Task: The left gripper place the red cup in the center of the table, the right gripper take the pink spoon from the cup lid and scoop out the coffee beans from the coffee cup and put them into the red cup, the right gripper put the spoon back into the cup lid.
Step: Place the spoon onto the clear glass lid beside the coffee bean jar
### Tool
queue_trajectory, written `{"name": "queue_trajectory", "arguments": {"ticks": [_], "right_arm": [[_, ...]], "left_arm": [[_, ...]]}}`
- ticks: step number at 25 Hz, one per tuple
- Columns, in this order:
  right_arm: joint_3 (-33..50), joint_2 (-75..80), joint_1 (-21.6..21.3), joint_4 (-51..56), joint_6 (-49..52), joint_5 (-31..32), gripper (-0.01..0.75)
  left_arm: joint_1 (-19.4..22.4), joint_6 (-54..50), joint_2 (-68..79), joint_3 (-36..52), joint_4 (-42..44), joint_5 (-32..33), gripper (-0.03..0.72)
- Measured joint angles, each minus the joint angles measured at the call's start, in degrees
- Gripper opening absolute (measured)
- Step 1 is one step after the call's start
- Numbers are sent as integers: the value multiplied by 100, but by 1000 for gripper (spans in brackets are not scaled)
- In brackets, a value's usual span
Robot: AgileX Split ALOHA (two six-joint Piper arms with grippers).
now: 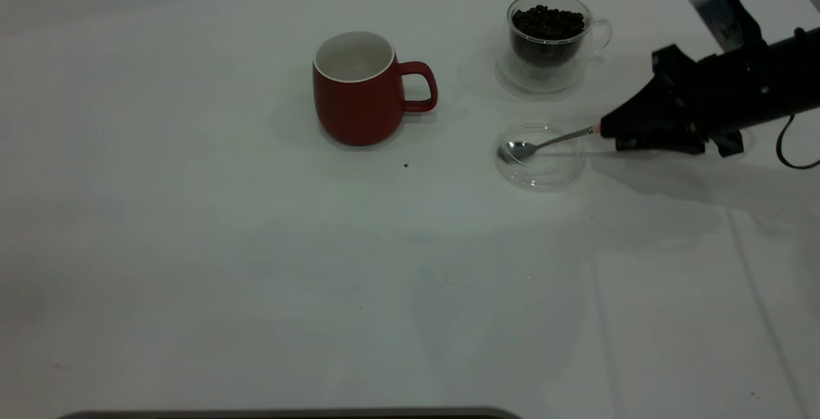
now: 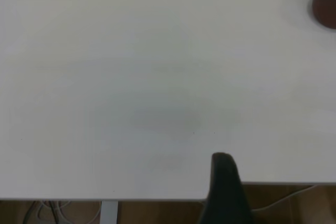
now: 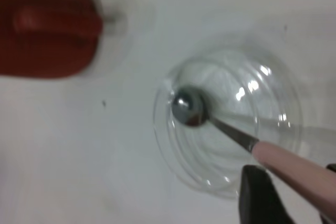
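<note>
The red cup (image 1: 359, 92) stands upright in the middle of the table (image 1: 192, 246), handle towards the right, and looks empty. It also shows in the right wrist view (image 3: 47, 30) and at the edge of the left wrist view (image 2: 325, 3). The coffee cup (image 1: 549, 38), full of coffee beans (image 1: 548, 22), stands at the back right. The cup lid (image 1: 540, 155) lies in front of it. The pink spoon (image 1: 544, 145) has its bowl in the lid (image 3: 231, 124). My right gripper (image 1: 608, 134) is partly open at the spoon's pink handle (image 3: 294, 171). My left gripper (image 2: 224, 192) is parked over the table's edge.
One loose bean (image 1: 405, 164) lies on the table in front of the red cup. The right arm (image 1: 737, 95) reaches in low from the right edge, beside the coffee cup. A dark strip (image 1: 288, 414) runs along the front edge.
</note>
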Motion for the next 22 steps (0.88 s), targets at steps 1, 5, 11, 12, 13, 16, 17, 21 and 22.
{"name": "queue_trajectory", "arguments": {"ticks": [1, 5, 11, 12, 13, 16, 17, 21, 22], "right_arm": [[0, 5, 19, -92, 0, -23, 358], [0, 5, 45, -173, -4, -50, 453], [0, 5, 45, -96, -319, -186, 551], [0, 5, 45, -22, -416, -242, 563], [0, 5, 45, 79, -499, -301, 571], [0, 5, 45, 385, -804, -485, 582], [0, 5, 45, 464, -899, -518, 584], [0, 5, 45, 743, -1220, -544, 585], [0, 5, 45, 828, -1316, -544, 585]], "left_arm": [[0, 0, 0, 0, 0, 0, 587], [0, -8, 0, 0, 0, 0, 587], [0, -15, 0, 0, 0, 0, 587], [0, -15, 0, 0, 0, 0, 587], [0, -15, 0, 0, 0, 0, 587], [0, -15, 0, 0, 0, 0, 587], [0, -15, 0, 0, 0, 0, 587], [0, -15, 0, 0, 0, 0, 587], [0, -15, 0, 0, 0, 0, 587]]}}
